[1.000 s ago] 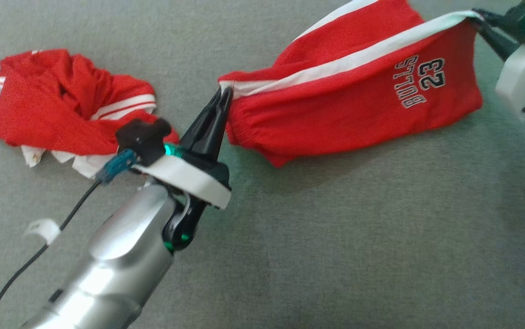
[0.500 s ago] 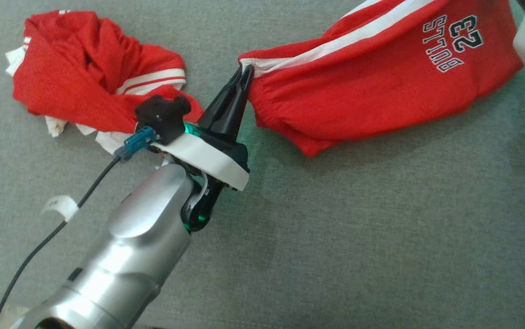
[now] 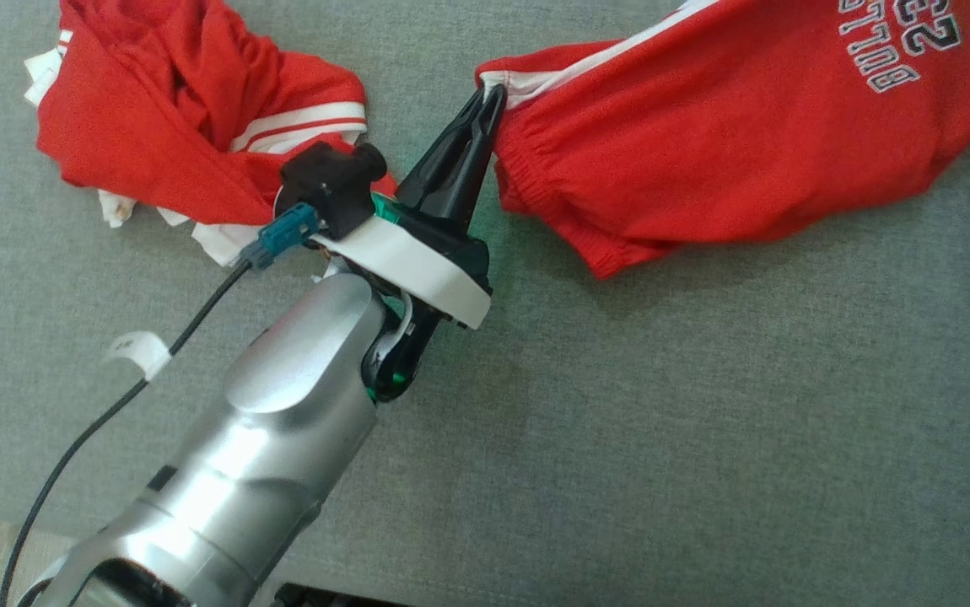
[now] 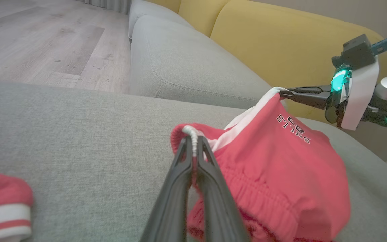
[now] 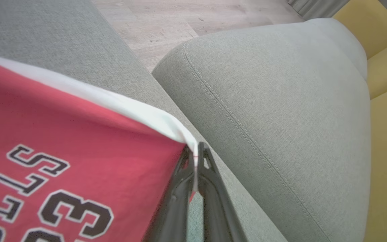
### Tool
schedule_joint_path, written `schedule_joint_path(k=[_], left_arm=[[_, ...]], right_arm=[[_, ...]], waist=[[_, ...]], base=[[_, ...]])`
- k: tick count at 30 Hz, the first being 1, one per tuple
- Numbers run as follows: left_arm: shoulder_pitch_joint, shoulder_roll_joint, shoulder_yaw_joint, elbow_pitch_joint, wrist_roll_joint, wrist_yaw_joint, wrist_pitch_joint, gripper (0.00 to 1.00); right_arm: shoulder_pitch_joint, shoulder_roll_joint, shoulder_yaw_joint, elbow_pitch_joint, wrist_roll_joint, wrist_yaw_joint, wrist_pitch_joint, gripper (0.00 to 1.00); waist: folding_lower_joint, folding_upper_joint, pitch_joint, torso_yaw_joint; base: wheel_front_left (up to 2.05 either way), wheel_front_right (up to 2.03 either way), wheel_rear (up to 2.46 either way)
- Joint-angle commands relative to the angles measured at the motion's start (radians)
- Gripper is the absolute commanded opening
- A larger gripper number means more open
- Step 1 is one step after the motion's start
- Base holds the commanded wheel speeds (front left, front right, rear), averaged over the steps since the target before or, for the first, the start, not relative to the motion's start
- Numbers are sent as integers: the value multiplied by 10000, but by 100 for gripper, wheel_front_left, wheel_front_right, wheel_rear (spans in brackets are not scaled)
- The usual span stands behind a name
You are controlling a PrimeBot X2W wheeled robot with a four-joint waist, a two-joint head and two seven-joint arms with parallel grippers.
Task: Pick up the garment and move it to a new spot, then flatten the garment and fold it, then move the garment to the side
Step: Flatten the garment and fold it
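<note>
So: the red shorts [image 3: 730,143] are held up over the grey sofa seat [image 3: 704,438], stretched out between both hands. The left hand [image 3: 489,94] is clamped tight on the waistband corner, right where the white stripe meets the elastic. The right hand [image 5: 196,153] is pinched shut on the white-trimmed corner at the far end. The lower part of the fabric sags, and its bottom edge might be brushing the cushion, though that's hard to call. A second red garment [image 3: 190,126] is bunched in a heap just beside the left hand, apart from the shorts as far as can be told.

This looks like the carry-to-a-new-spot step, with flattening not yet started. To get it done well, the striped edge should be held taut between the two hands so no slack gets bunched up. It shouldn't be yanked though, since only a small bite of cloth is gripped at each end and a slip seems likely if tension is overdone. Both hands are best moved together at a matched pace. The hanging side should be set down first, with the rest draped away from it so it lands spread out. A landing spot well apart from the heap should be picked so nothing gets tangled.
</note>
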State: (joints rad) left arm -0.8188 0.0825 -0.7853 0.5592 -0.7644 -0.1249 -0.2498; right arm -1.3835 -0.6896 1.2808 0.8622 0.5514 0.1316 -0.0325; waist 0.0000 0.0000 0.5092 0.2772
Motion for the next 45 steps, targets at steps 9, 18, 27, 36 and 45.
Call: schedule_joint_path(k=[9,18,27,36,45], left_arm=[[-390,193,339,513,-87,-56,-119,100],[88,425,2022,-159,470,112,-120,100],[1551,414,4125,-1447,1158,509,-120,100],[3823,271,5352,-1601,1868,559,-120,100],[6179,-33,6114,-2055,2839,523,-120,100]], right_arm=[[-35,617,-77,902,255,-9,-766,100],[246,1525,-1491,1952,1058,-9,-2071,100],[1612,2279,-4398,895,1028,-9,-2288,100],[5944,3865,-9095,-1133,-846,-9,-2291,100],[10283,6054,-11499,-2982,-2767,-9,-2292,100]], waist=[[0,0,-291,-242],[0,0,-1351,-828],[0,0,-2568,-1437],[0,0,-4018,-2136],[0,0,-4887,-2580]], base=[[0,0,0],[0,0,0],[0,0,0],[0,0,0],[0,0,0]])
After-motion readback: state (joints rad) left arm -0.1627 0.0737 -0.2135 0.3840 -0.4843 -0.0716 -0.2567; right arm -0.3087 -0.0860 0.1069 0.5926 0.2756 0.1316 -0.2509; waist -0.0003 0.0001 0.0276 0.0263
